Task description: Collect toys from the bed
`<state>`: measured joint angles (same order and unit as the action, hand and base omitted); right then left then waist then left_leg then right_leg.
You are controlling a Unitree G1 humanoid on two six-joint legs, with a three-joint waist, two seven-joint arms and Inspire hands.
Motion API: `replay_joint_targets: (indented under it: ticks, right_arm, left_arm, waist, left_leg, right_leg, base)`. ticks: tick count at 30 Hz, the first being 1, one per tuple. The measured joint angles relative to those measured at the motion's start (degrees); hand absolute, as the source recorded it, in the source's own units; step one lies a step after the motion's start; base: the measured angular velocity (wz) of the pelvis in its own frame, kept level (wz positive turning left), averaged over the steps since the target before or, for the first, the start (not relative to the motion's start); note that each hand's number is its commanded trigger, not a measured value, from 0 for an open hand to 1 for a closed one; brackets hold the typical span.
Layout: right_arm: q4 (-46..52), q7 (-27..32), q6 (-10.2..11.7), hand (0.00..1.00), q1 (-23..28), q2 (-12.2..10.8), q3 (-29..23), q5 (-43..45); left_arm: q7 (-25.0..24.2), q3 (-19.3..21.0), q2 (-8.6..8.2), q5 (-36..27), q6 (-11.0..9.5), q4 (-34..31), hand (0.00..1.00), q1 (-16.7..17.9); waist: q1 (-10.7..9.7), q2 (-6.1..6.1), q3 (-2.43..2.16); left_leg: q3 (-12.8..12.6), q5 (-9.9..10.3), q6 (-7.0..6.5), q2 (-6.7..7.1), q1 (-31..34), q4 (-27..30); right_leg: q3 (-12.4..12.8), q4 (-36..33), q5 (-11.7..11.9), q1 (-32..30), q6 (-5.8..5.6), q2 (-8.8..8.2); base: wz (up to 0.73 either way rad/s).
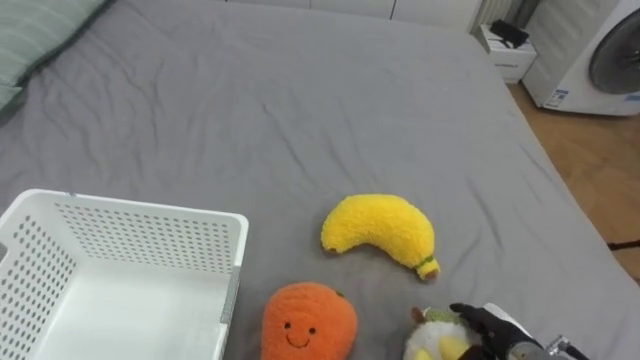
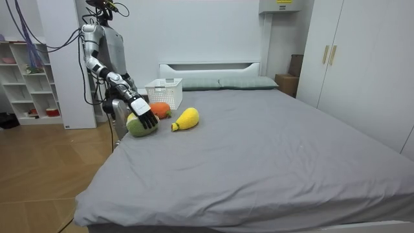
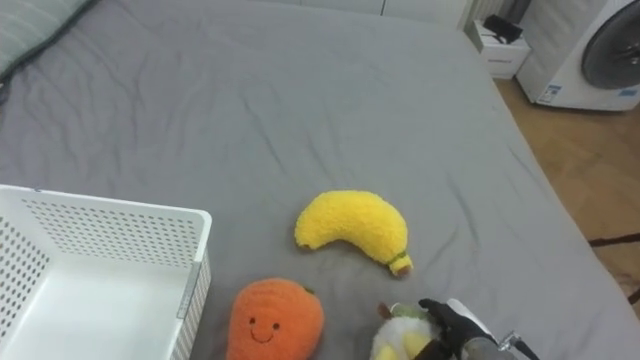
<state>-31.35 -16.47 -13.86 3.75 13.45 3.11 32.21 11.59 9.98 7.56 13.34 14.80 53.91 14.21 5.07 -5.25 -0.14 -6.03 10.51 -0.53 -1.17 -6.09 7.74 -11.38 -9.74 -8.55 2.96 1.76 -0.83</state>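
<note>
Three plush toys lie on the grey bed (image 1: 300, 100) close to its near edge, and none is in the basket yet. The step in hand appears to be the grasp of the first toy.

Nearest, at the right, the right hand (image 1: 488, 325) is at a green-and-yellow plush toy (image 1: 430, 342), its dark fingers by the toy's top. The room view shows this toy as a round, soft ball resting on the sheet under the hand, with the robot standing at the bedside by the basket. Whether there is a firm hold on the toy yet cannot be told.

Left of it, just apart, sits an orange plush fruit (image 1: 308, 320) with a stitched smile, upright. Further left stands the white perforated basket (image 1: 150, 212), empty, its right wall close beside the orange.

A little farther, between and beyond the two near toys, lies a yellow plush banana (image 1: 380, 230), curved, its green tip pointing near and right.

The next move likely calls for a sure hold on the toy, lifting it clear of the sheet, carrying it left over the orange fruit without knocking it, and releasing above the basket. As a soft, fleecy toy it should yield under the fingers, so a deep hold would be safer than a fingertip pinch.

Far left, a pale striped pillow (image 1: 40, 40); far right, off the bed, a washing machine (image 1: 600, 55).
</note>
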Motion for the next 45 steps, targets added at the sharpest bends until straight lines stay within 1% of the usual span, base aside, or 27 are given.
replay_joint_targets:
  ticks: [5, 9, 11, 14, 18, 24, 26, 29, 30, 34, 37, 42, 45]
  right_arm:
    - [-0.2, 0.1, -0.1, 1.00, -0.2, 0.0, -0.1, 1.4]
    - [-2.2, 0.7, -0.1, 1.00, -0.3, 0.0, 0.0, 0.5]
    - [-2.6, 0.7, -0.7, 1.00, -0.3, -0.1, 0.0, 0.2]
    - [-1.8, 0.6, -1.2, 1.00, -0.3, -0.1, 0.0, 0.3]
    - [0.2, 0.7, -1.2, 1.00, -0.3, -0.1, -0.1, 0.4]
    - [9.0, 1.5, -1.1, 1.00, -0.3, -0.1, -1.1, 2.5]
    - [13.8, 1.5, -1.0, 1.00, -0.5, -0.1, -2.8, 2.5]
    - [19.1, 1.7, -1.1, 1.00, -0.6, -0.1, -5.0, 2.5]
    - [21.7, 1.8, -1.2, 1.00, -0.6, -0.1, -5.5, 2.4]
    - [27.4, 2.0, -1.1, 1.00, -2.1, -0.1, -6.9, -1.1]
    - [31.6, 2.0, -1.0, 1.00, -2.9, -0.1, -7.2, -3.8]
    - [34.9, 2.0, -0.9, 1.00, -5.4, -0.2, -7.2, -4.4]
    - [34.9, 2.1, -1.2, 1.00, -7.3, -0.2, -6.8, -4.4]
  left_arm:
    - [0.0, 0.0, 0.00, 0.0, 0.0, 0.0, 0.00, 0.0]
    - [0.1, -0.1, 0.00, -0.3, 0.0, 0.0, 0.00, 0.0]
    - [0.3, 0.0, -0.13, -0.3, 0.0, 0.0, 0.00, 0.0]
    - [0.3, 0.0, -0.18, -0.2, 0.0, 0.0, 0.00, 0.0]
    - [0.3, 0.0, -0.18, -0.2, 0.0, 0.0, 0.00, -0.1]
    - [0.2, 0.0, -0.22, -0.3, -0.2, 0.2, 0.00, -0.2]
    - [0.2, 0.2, -0.32, -0.3, -0.3, 0.2, 0.00, -0.3]
    - [0.1, 1.0, -0.37, -0.4, -0.5, 0.2, 0.00, -0.3]
    - [0.1, 1.0, -0.41, -0.5, -0.6, 0.3, 0.00, -0.3]
    - [0.0, 1.0, -0.45, -2.1, -1.3, 0.6, 0.00, -0.2]
    - [0.0, 1.0, -0.45, -2.5, -1.8, 0.6, 0.00, 0.0]
    - [0.0, 1.0, -0.48, -2.5, -2.5, 0.6, 0.00, 0.0]
    - [0.2, 0.9, -0.44, -2.5, -3.0, 0.6, 0.00, 0.1]
  waist:
    - [0.0, -0.01, -0.01]
    - [0.1, 0.03, 0.01]
    - [0.1, 0.22, 0.05]
    - [0.1, 0.43, 0.05]
    - [0.1, 0.59, 0.07]
    - [-0.3, 1.01, 0.35]
    - [-0.2, 1.10, 0.39]
    - [-0.4, 1.38, 0.58]
    - [-0.5, 1.19, 0.46]
    - [-1.2, 1.16, 0.48]
    - [-1.3, 1.12, 0.47]
    - [-0.6, 0.95, 0.35]
    - [0.1, 0.72, 0.21]
  left_leg:
    - [0.0, 0.0, 0.00, -0.01, 0.0, 0.0]
    - [0.0, 0.0, 0.00, -0.01, -0.1, 0.0]
    - [0.0, 0.0, -0.01, -0.01, -0.1, 0.0]
    - [-0.1, 0.0, 0.00, -0.02, -0.1, 0.0]
    - [-0.1, 0.0, 0.00, 0.00, 0.0, 0.0]
    - [-0.1, 0.0, -0.02, 0.02, -0.2, 0.0]
    - [-0.1, 0.0, -0.02, 0.03, -0.2, 0.0]
    - [-0.1, 0.0, -0.02, 0.01, -0.1, 0.0]
    - [-0.1, 0.0, -0.02, 0.02, 0.0, 0.0]
    - [-0.4, -0.1, -0.03, 0.02, 0.4, 0.0]
    - [-0.4, -0.1, -0.04, 0.01, 0.5, 0.0]
    - [-0.4, -0.1, -0.04, 0.02, 0.5, 0.0]
    - [-0.3, -0.1, -0.06, 0.02, 0.6, 0.0]
  right_leg:
    - [-0.1, 0.0, 0.0, 0.0, 0.00, 0.00]
    - [0.0, 0.0, 0.0, 0.2, 0.00, 0.00]
    - [0.2, -0.1, 0.0, 0.2, 0.00, 0.02]
    - [0.1, -0.1, 0.0, 0.1, 0.00, 0.02]
    - [0.2, -0.1, 0.0, 0.0, 0.00, 0.03]
    - [0.3, -0.1, 0.0, 0.1, 0.00, 0.03]
    - [0.4, 0.0, 0.0, 0.1, -0.05, 0.03]
    - [0.4, -0.1, 0.0, 0.0, -0.06, 0.03]
    - [0.4, -0.3, 0.0, -0.2, -0.06, 0.02]
    - [0.6, -1.0, -0.2, -1.0, 0.03, -0.05]
    - [0.6, -0.9, -0.2, -1.0, 0.02, -0.04]
    - [0.5, -0.9, -0.2, -0.9, 0.02, -0.05]
    - [0.4, -1.0, -0.2, -0.7, 0.02, -0.08]
  base:
    - [0.00]
    - [0.00]
    - [0.00]
    - [0.00]
    - [0.00]
    - [0.00]
    - [0.00]
    - [0.00]
    - [0.00]
    - [-0.03]
    - [0.00]
    - [0.00]
    - [0.00]
